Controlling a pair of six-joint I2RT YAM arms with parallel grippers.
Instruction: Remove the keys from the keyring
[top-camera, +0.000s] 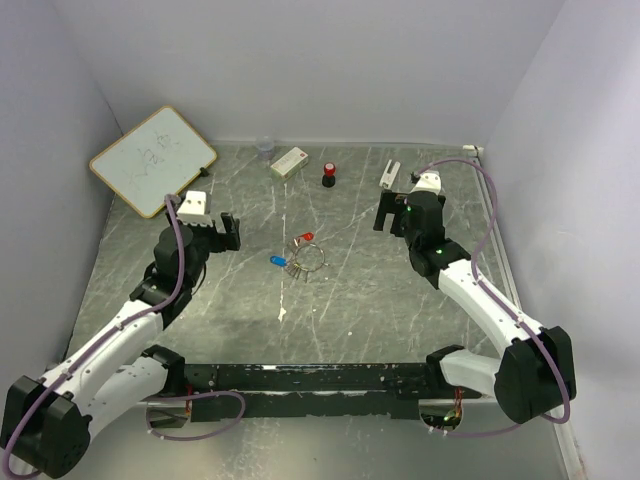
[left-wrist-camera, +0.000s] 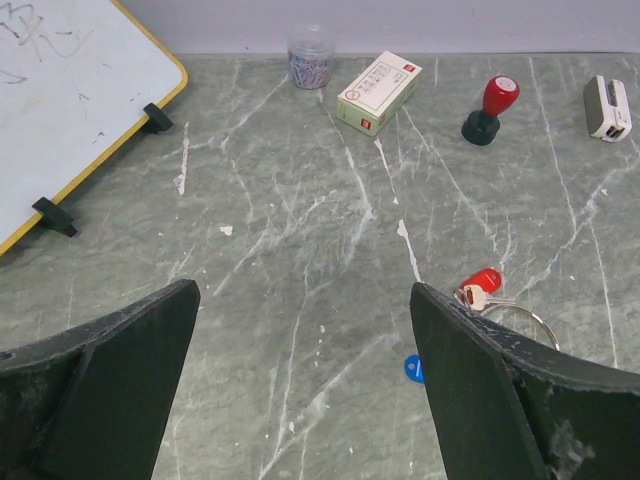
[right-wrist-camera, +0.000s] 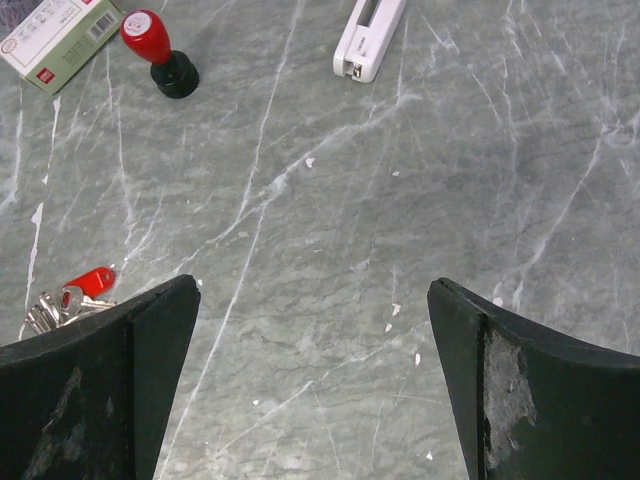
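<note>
The keyring (top-camera: 312, 256), a thin silvery loop, lies on the marble table near the middle. On it hang a red-headed key (top-camera: 305, 237), a blue-headed key (top-camera: 276, 261) and plain silvery keys (top-camera: 296, 268). In the left wrist view the red key (left-wrist-camera: 485, 280), the blue head (left-wrist-camera: 412, 368) and part of the ring (left-wrist-camera: 530, 318) show beside the right finger. In the right wrist view the red key (right-wrist-camera: 92, 281) and silvery keys (right-wrist-camera: 45, 312) show at the left. My left gripper (top-camera: 215, 230) is open and empty, left of the keys. My right gripper (top-camera: 392, 210) is open and empty, to their right.
A whiteboard (top-camera: 152, 160) leans at the back left. Along the back stand a clip jar (top-camera: 265, 148), a small box (top-camera: 289, 162), a black stamp with a red top (top-camera: 328, 174) and a white stapler (top-camera: 389, 174). Walls enclose the table on three sides.
</note>
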